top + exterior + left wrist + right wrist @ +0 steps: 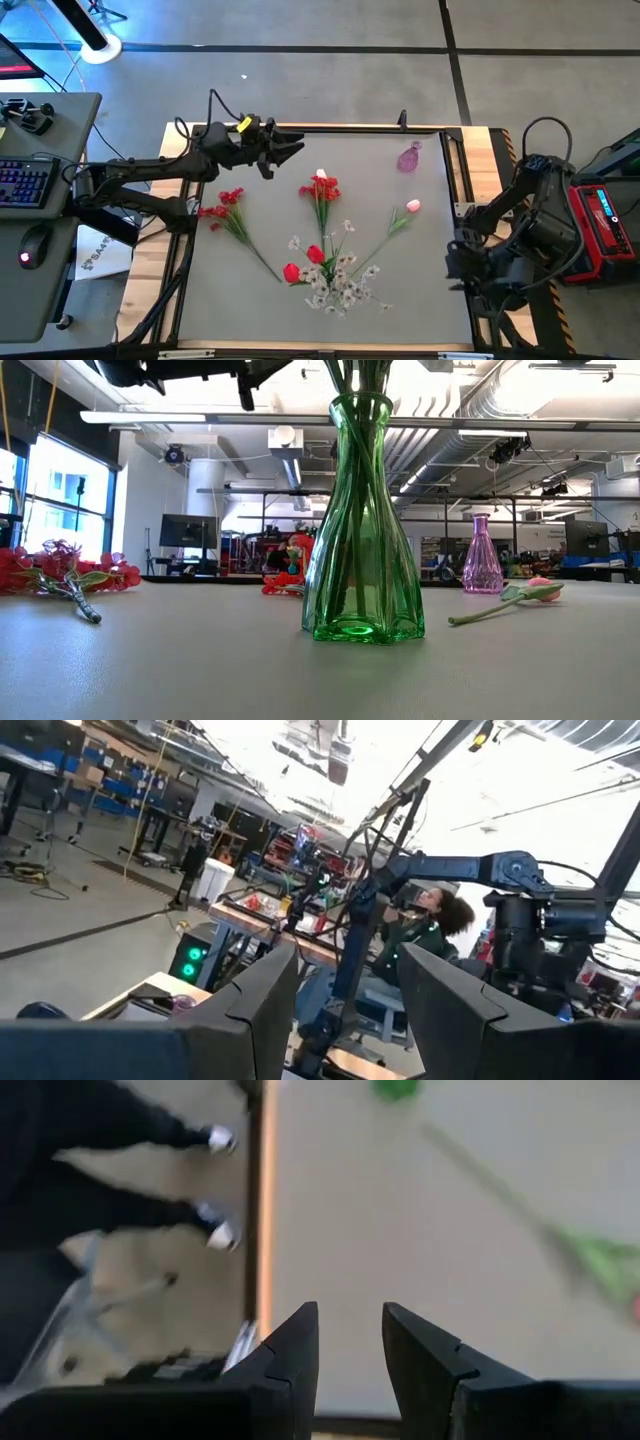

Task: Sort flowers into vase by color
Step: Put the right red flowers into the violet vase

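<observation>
Left gripper hovers high at table's 11 o'clock, fingers apart, empty. Nearest loose flower, red blossom cluster, lies toward its 5 o'clock, stem running toward 6 o'clock. Right gripper moving near 4 o'clock edge, fingers apart.

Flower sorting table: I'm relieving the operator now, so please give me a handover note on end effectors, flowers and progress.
Left end effector: open, empty, raised over the table's far left.
Right end effector: open, empty, moving at the table's right edge.
Green vase: holds red-topped stems.
Purple vase: far right, looks empty.
Loose on the table: red blossom clusters at left and middle, pink tulip at right, red tulips and white sprays near the front.
Left: sort these.
</observation>
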Motion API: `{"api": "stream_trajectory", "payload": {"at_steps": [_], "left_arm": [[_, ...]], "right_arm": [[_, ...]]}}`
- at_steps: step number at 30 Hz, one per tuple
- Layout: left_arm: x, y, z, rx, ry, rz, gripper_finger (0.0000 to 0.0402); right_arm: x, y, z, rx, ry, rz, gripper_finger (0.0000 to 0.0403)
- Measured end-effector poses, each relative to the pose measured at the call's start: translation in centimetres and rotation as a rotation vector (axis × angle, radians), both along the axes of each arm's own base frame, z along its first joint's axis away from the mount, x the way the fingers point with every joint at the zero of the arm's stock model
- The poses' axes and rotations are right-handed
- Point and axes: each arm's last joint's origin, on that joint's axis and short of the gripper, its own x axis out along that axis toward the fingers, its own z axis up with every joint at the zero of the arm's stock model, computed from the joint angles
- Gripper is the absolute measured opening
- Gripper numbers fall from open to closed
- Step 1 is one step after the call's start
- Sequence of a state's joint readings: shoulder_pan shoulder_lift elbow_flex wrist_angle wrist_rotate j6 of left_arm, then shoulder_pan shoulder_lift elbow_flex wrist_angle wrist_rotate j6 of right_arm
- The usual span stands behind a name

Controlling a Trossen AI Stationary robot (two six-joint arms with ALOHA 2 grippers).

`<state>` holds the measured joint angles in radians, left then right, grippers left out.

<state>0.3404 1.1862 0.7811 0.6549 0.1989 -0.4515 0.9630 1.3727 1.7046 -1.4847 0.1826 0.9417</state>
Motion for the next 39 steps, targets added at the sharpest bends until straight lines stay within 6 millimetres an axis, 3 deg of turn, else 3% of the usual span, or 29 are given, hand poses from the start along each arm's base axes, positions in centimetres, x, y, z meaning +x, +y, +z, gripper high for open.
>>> {"api": "stream_trajectory", "payload": {"at_steps": [4, 8, 16, 21, 29, 39], "left_arm": [[0.1, -0.3, 0.0, -0.001, -0.003, -0.007, 0.0163], [0.1, -0.4, 0.0, -0.016, -0.007, 0.015, 0.0163], [0.2, -0.5, 0.0, -0.027, -0.007, 0.040, 0.0163], [0.1, -0.4, 0.0, -0.035, -0.011, 0.075, 0.0163], [0.3, -0.6, -0.3, -0.036, 0.025, 0.034, 0.0163], [-1.0, -0.9, -2.7, -0.146, 0.362, 0.030, 0.0163]], "right_arm": [[-0.2, 0.2, 0.0, 0.061, 0.074, 0.008, 0.0101], [-0.1, 0.4, 0.0, 0.183, 0.179, -0.162, 0.0101], [0.1, 0.5, 0.1, 0.245, 0.205, -0.264, 0.0101], [0.9, 0.4, 0.3, 0.231, 0.074, -0.329, 0.0101], [2.4, 0.2, 1.3, 0.155, -0.340, -0.479, 0.0101], [3.6, 0.8, 3.2, 0.242, -0.652, -0.646, 0.0101]]}}
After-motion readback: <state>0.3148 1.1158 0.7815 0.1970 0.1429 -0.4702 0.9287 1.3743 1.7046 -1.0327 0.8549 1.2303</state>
